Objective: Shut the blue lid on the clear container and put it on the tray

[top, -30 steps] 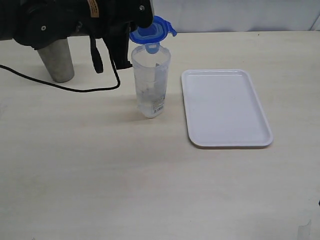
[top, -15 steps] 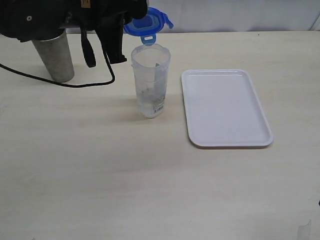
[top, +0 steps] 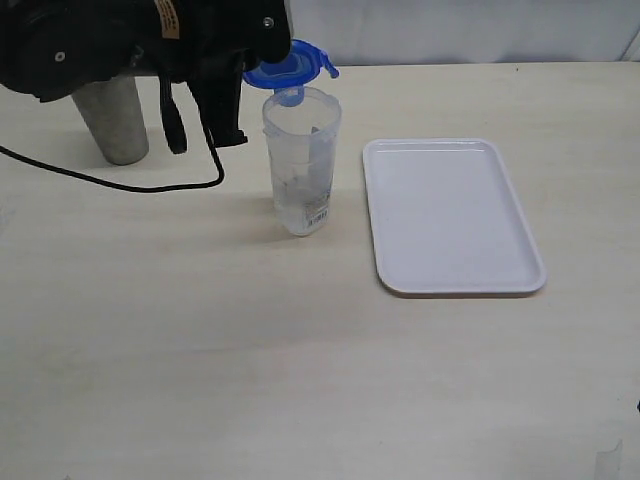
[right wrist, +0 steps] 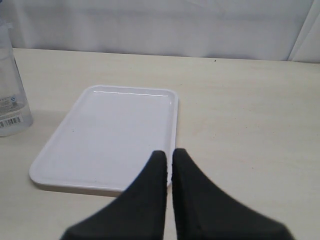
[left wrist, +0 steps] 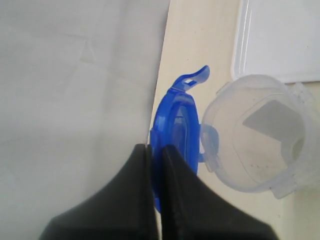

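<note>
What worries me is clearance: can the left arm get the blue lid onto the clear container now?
Probably yes: the left gripper pinches the blue lid beside the open mouth of the clear container, nothing between them, though the lid is tilted.

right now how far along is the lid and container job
Done: the left gripper is shut on the blue lid. In hand: the lid hangs tilted at the open mouth of the clear container, not seated. Left: press the lid on, then move the container from the table onto the tray.
</note>
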Robot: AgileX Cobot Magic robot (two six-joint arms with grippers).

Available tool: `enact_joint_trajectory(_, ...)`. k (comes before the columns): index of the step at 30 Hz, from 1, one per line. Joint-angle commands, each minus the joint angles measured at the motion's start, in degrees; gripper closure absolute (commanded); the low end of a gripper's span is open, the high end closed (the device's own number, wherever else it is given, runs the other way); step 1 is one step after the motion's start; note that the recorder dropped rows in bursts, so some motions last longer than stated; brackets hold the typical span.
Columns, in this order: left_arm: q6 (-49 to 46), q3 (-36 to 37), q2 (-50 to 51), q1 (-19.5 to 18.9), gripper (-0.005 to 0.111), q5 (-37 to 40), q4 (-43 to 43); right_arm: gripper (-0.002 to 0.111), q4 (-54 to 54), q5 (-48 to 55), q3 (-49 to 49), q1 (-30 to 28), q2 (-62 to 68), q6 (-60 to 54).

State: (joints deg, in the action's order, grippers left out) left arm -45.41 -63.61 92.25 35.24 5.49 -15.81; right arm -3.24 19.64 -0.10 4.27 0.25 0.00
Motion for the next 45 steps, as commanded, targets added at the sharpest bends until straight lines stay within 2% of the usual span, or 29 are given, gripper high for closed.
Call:
enact_joint_trajectory(1,-1.29,0.13,-1.27,2.11,0.107,-2.69,-0.25,0.104,-0.11,-0.05,0.10,0.22,-0.25,0.00)
enact_joint_trajectory(11,-2.61,0.13,-1.27,2.08,0.107,0.52,-0.25,0.104,-0.11,-0.05,0.10,0.22,-0.25,0.00)
enact_joint_trajectory(27,-2.50,0.13,-1.27,4.53,0.107,5.64,-2.60,0.104,-0.11,-0.05,0.10,0.22,-0.25,0.00)
enact_joint_trajectory(39,-2.39,0.13,-1.27,6.77,0.107,13.78,-2.58,0.104,-0.11,-0.05,0.10,0.22,-0.25,0.00)
enact_joint_trajectory(45,-2.31,0.13,-1.27,6.77,0.107,12.92,-1.28,0.104,-0.11,-0.05,0.10,0.22,-0.25,0.00)
